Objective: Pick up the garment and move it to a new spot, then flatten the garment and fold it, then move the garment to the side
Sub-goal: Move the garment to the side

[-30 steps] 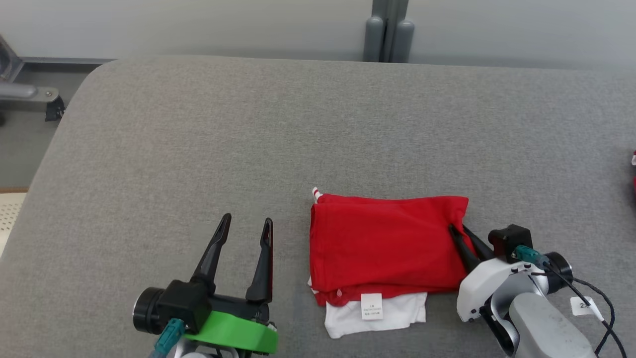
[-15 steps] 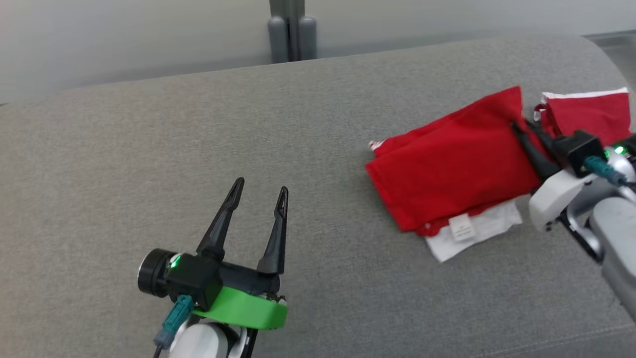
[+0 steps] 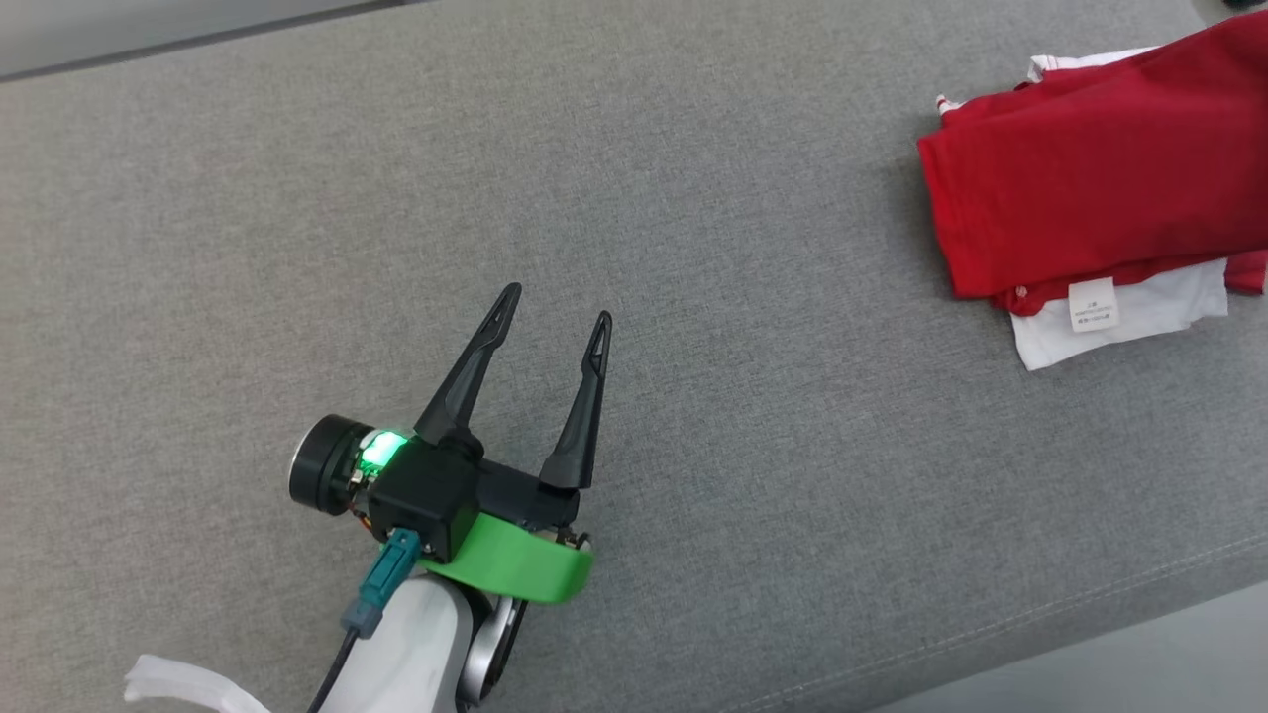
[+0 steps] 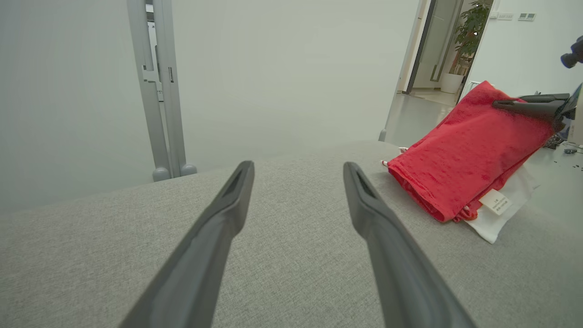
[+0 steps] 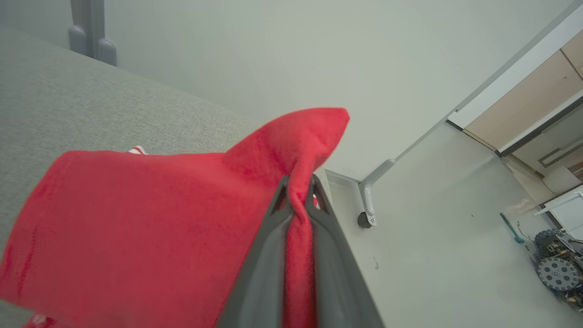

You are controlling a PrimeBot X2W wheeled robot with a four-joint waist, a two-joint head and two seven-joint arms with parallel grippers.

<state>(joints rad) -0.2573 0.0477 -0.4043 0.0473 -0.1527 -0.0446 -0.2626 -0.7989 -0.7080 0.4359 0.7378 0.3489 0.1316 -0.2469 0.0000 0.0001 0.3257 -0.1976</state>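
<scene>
Right wrist view: right gripper [image 5: 299,184] fingers clench one corner of the folded red garment [image 5: 159,218]; left gripper [image 3: 557,303] fingers spread, empty. A single-corner hold could pull the folds apart.

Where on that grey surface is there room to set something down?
Bare pad lies between the open left gripper and the garment, and beyond that gripper to the far edge. Crowded at the right end, where the right gripper pinches the garment.
</scene>
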